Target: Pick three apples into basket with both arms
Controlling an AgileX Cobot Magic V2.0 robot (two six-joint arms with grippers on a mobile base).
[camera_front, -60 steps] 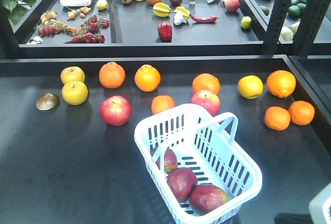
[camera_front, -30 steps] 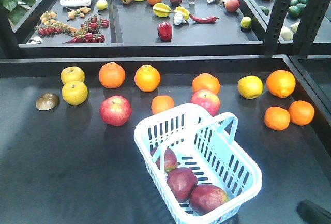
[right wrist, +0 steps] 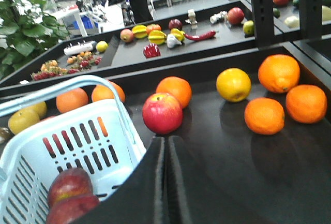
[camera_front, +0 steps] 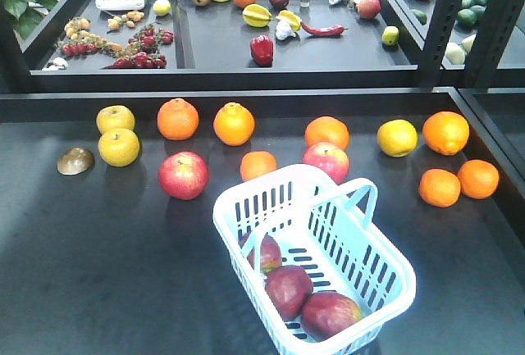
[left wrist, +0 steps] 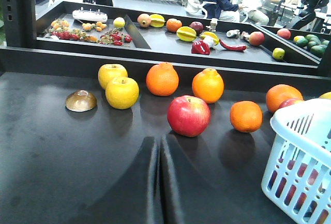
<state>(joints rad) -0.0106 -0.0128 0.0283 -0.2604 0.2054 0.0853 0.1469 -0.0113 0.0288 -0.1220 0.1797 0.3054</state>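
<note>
Since all three dark red apples (camera_front: 308,289) lie together on the slotted floor of the basket (camera_front: 385,244), you may judge the loading step complete: they sit in a row toward the basket's near end, touching or nearly touching, well below the rim, so none is likely to roll out. You will find the basket standing upright on the black desk (camera_front: 98,273), set at an angle, with one swing handle (camera_front: 365,195) raised over its far side. You should note that the lighter pinkish-red apples (camera_front: 183,175) are left outside on the desk, one just beyond the basket's far wall and one well to its left, because the task asks for only three apples and the basket already holds three; the oranges (camera_front: 178,119) and yellow apples (camera_front: 118,147) around them likewise stay put. Neither arm appears in the front view, which suggests both are drawn back clear of the load. From the wrist views, read each tool as pressed together with nothing held: the left tool (left wrist: 159,182) shows its two dark fingers meeting along a thin seam above the desk, and the right tool (right wrist: 165,182) shows the same, beside the basket's wall.
</note>
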